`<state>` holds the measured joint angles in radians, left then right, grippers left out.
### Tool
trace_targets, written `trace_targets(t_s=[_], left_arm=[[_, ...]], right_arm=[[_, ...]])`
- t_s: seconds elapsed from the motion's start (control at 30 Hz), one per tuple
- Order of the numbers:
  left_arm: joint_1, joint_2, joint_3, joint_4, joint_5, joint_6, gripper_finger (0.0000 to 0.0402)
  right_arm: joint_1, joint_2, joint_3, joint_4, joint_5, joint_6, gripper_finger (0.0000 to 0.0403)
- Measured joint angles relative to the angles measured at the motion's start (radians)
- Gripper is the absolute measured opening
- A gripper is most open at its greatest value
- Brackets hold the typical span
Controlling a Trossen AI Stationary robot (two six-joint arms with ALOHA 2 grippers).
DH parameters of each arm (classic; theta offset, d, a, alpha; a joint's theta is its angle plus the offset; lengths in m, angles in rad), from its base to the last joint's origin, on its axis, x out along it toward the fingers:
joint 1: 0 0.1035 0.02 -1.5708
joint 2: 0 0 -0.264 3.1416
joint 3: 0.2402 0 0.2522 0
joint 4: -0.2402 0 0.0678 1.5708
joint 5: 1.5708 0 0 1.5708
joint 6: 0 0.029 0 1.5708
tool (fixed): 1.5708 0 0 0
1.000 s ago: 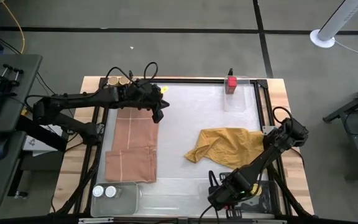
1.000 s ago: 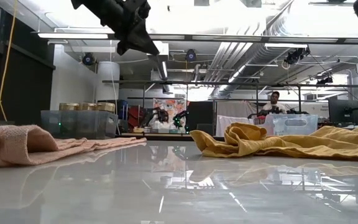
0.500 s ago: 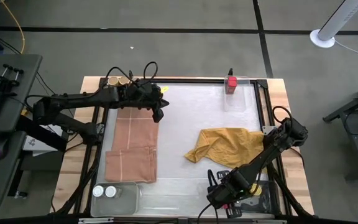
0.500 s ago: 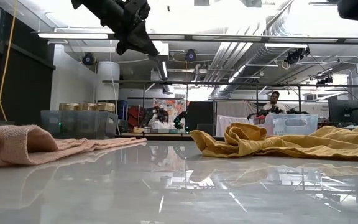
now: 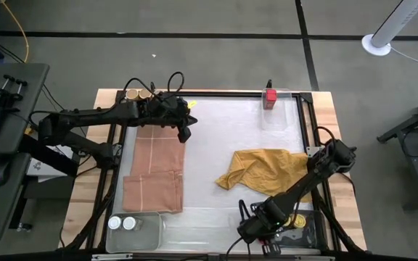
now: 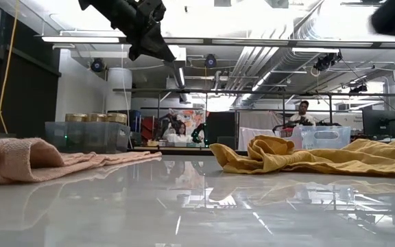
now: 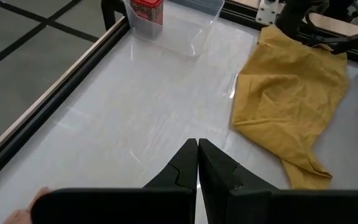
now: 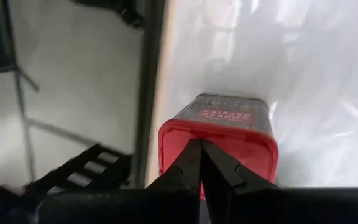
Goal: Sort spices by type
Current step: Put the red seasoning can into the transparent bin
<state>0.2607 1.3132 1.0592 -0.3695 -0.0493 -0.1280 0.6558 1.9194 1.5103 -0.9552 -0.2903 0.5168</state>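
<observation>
A red-lidded spice jar [image 5: 269, 97] stands in a clear tray [image 5: 281, 109] at the far right. Three tan-lidded jars [image 5: 138, 94] stand in a tray at the far left and also show in the low view [image 6: 94, 118]. Two white-lidded jars [image 5: 122, 223] stand in a tray at the near left. My left gripper [image 5: 184, 132] [image 7: 197, 144] is shut and empty, high above the pink cloth's far end. My right gripper [image 5: 247, 230] [image 8: 199, 144] is shut at the near edge, right over another red-lidded jar [image 8: 219, 134]. My right gripper's shut fingertips show in front of the jar's red lid [image 8: 229, 155], coming at it from above. I cannot tell whether they touch it.
A crumpled mustard-yellow cloth [image 5: 263, 170] lies right of the middle. A folded pink cloth [image 5: 154, 170] lies at the left. A dark frame [image 5: 307, 130] runs around the white table top. People show far off in the room [image 6: 300, 110].
My right gripper has gone a little toward the table's left edge, along the near edge. My left arm has kept still.
</observation>
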Motion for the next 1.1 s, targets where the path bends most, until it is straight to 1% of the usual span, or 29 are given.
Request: trace_targets(t_s=[0.07,0.2,0.3,0.4,0.57,0.67,0.73,0.93,1.0,1.1], left_arm=[[0.000,0.000,0.000,0.001,0.000,0.000,0.0000],[0.000,0.000,0.000,0.001,0.022,0.001,0.0000],[-0.002,0.000,0.000,0.000,0.029,0.001,0.0000],[-0.002,-0.004,0.000,-0.001,0.055,0.001,0.0000],[-0.003,-0.039,0.000,-0.010,0.168,0.000,0.0000],[-0.003,-0.090,0.000,-0.010,0.237,-0.013,0.0000],[-0.003,-0.135,0.000,-0.007,0.257,-0.028,0.0000],[-0.005,-0.284,0.001,0.009,0.250,-0.063,0.0000],[-0.006,-0.327,0.002,0.013,0.250,-0.080,0.0000],[-0.006,-0.374,0.002,0.016,0.249,-0.111,0.0000]], right_arm=[[-0.032,0.000,0.001,0.005,0.036,-0.037,0.0000],[-0.105,-0.001,0.001,0.029,0.106,-0.160,0.0000],[-0.173,0.000,0.001,0.056,0.159,-0.267,0.0000],[-0.250,0.001,-0.001,0.103,0.236,-0.381,0.0000],[-0.393,0.012,-0.004,0.220,0.284,-0.535,0.0000],[-0.480,0.020,-0.004,0.242,0.331,-0.596,0.0000],[-0.542,0.021,-0.004,0.245,0.370,-0.613,0.0000],[-0.747,0.023,-0.004,0.249,0.514,-0.630,0.0000],[-0.816,0.024,-0.004,0.248,0.535,-0.614,0.0000],[-0.916,0.024,-0.004,0.248,0.529,-0.507,0.0000]])
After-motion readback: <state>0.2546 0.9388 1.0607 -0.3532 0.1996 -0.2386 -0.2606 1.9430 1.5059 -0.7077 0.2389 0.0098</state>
